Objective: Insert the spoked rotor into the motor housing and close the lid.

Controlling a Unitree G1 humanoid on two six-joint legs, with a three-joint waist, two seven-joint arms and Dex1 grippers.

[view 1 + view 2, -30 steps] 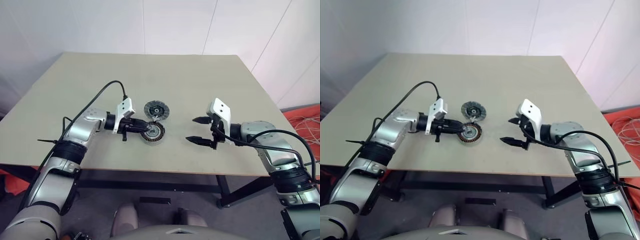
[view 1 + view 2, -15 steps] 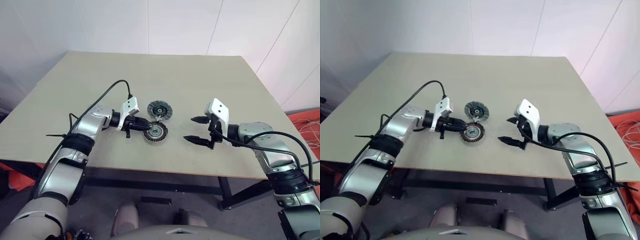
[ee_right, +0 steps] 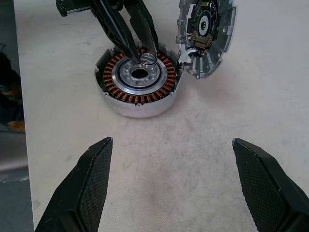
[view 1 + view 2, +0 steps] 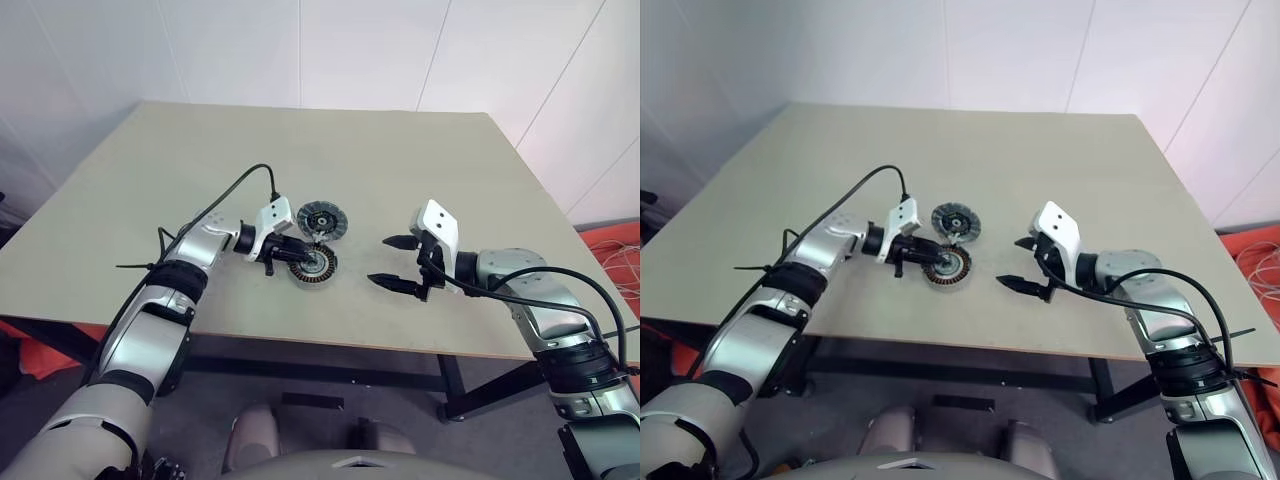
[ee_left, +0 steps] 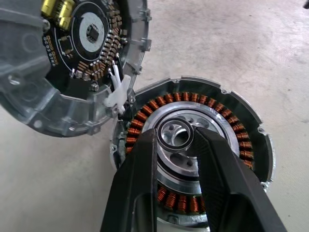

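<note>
- Left gripper (image 5: 179,145) nearly closed, pinching a small ring (image 5: 174,138) just over the hub of the spoked rotor (image 3: 140,76); rotor already sits inside the motor housing (image 3: 138,83), copper windings around it
- Right gripper (image 3: 174,181) spread wide, holding nothing, hovering off to the side of the housing above the table (image 4: 420,160)
- Lid (image 5: 72,58) lies inner face up, its edge touching the housing rim
- Risk: ring released off-centre; likely lands tilted on the spokes or rolls into the windings
- Risk: fingers nudge the lid or shift the housing; lid not yet fitted, closure still outstanding
</note>
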